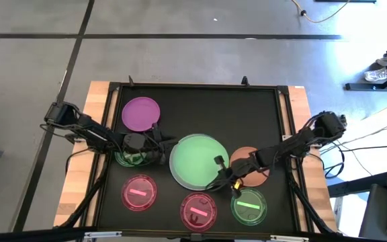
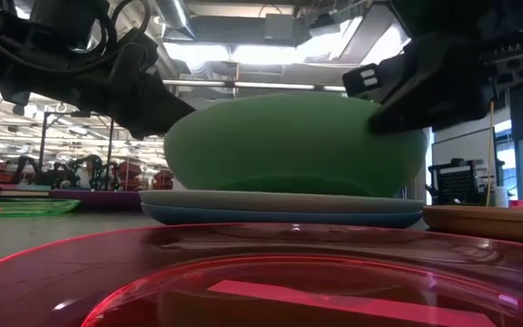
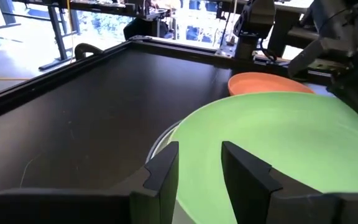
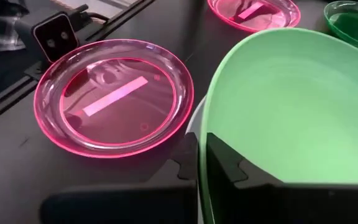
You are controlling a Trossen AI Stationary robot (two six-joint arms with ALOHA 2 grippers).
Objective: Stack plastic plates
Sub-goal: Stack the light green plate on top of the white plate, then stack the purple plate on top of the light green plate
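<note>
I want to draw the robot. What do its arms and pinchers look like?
Both arms are dark and thin, with black cables running along them. The left gripper has two flat, blocky black fingers. The right gripper is black too, with a small yellow mark near its tip.

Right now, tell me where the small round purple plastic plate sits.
In the high view, the purple plate lies at the table's far left, alone, beyond the left gripper and the large green plate.

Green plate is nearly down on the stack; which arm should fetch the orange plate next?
Probably the right. Its gripper holds the green plate at the rim nearest the orange plate, which lies right beside it. The left gripper is across the stack, nearer the purple plate.
</note>
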